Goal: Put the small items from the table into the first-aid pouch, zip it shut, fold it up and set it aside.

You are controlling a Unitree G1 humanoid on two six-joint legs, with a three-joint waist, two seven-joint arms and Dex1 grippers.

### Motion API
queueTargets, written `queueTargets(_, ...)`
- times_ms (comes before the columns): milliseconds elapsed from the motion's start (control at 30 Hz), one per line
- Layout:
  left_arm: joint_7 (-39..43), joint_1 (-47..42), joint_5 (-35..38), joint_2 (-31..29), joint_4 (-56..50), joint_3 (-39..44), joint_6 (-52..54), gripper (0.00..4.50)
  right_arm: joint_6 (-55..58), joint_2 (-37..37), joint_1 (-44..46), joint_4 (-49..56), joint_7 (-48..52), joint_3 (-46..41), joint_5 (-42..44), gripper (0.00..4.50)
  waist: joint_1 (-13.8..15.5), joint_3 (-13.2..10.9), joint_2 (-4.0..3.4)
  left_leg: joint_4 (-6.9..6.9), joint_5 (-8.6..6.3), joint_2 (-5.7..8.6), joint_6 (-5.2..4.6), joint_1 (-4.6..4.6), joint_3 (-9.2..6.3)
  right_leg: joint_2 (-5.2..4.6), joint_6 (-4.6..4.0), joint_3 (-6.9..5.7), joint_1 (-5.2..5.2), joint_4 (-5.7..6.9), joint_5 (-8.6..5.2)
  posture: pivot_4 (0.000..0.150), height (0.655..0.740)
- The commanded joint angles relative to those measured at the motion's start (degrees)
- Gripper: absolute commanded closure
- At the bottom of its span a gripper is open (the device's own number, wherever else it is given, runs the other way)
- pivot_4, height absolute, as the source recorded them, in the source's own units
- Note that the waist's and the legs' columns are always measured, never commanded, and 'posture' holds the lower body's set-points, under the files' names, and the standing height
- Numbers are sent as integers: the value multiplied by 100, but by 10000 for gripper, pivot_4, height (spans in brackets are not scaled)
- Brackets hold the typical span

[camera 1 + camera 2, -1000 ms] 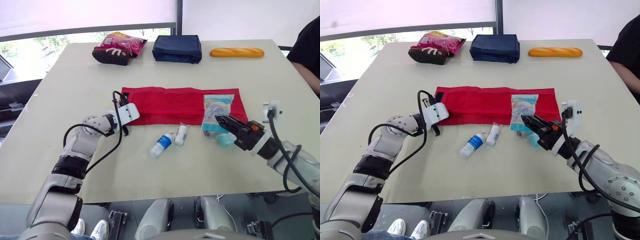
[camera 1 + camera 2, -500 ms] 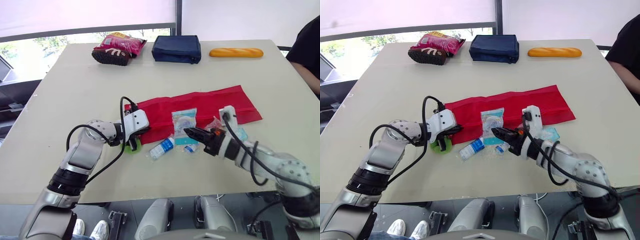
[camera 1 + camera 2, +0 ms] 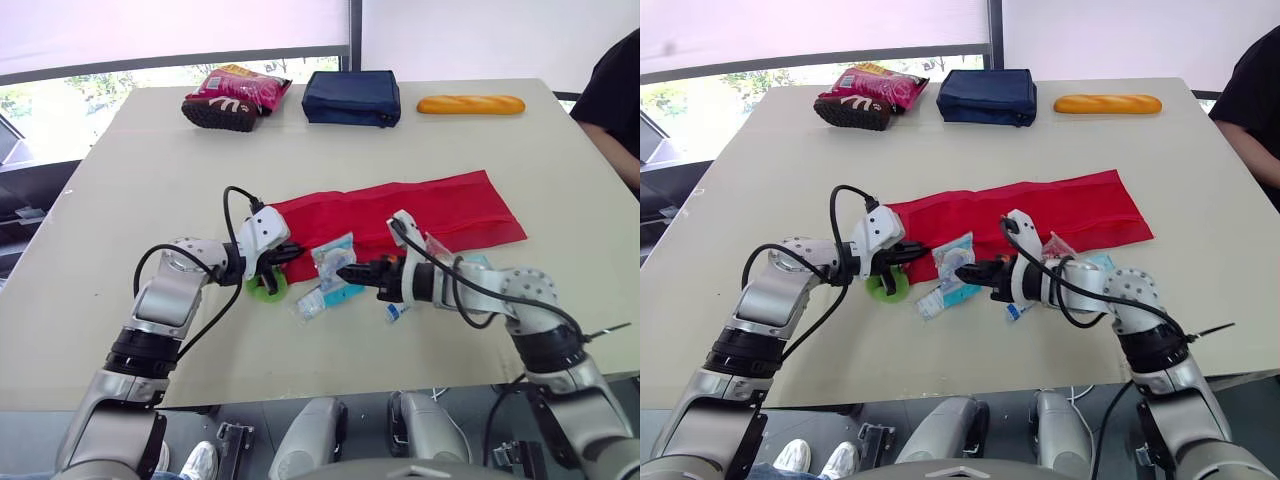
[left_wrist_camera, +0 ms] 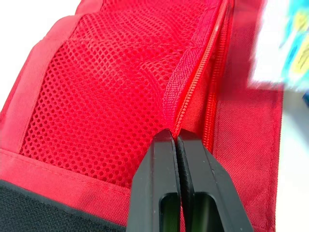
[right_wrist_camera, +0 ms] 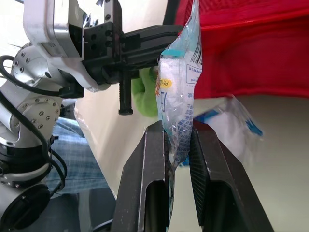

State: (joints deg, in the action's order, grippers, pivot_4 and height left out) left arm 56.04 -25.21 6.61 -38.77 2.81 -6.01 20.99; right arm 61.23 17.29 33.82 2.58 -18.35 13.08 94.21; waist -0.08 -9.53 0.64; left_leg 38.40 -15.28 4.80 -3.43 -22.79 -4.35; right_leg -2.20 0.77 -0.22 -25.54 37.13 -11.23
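**Right gripper holds a clear packet at the open pouch**

The pale table (image 3: 120, 200) carries the red first-aid pouch (image 3: 440, 205), spread flat and slanting across its middle, mesh side up. Along the far edge lie a navy case (image 3: 352, 97), a bread loaf (image 3: 470, 104) and a pink snack bag (image 3: 238, 90), all well apart from the pouch. A person's dark sleeve (image 3: 615, 100) shows at the right edge.

The left gripper (image 4: 175, 137) is at the pouch's left end. Its fingers are pressed together on the raised zip edge of the mesh pocket.

The right gripper (image 5: 177, 126) reaches in from the right, its fingers clamped on a clear packet (image 3: 333, 255) with blue print. The packet stands on edge, just beside the pouch's near rim and close to the left gripper.

On the table just below the packet lies a small bottle (image 3: 312, 300). A green roll (image 3: 266, 287) sits beneath the left gripper. A tiny blue-and-white item (image 3: 394, 311) lies under the right arm.
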Motion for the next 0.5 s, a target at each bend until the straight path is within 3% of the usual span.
queueTargets(33, 3, -105, 138, 3, -159, 148, -158, 44826, 175, -321, 257, -329, 12, -95, -96, 44188, -14, 0, 0, 0, 0, 1, 0, 0, 0, 0, 0, 0, 0, 0, 0, 1500, 7395)
queueTargets(500, -129, 71, 214, 59, -635, 155, -161, 44826, 545, -1082, 707, -1603, 405, -606, -1335, 44188, -83, 1, -3, 0, 1, 2, 1, 0, 2, 0, -1, 4, -12, 21, 0, 1500, 7395)
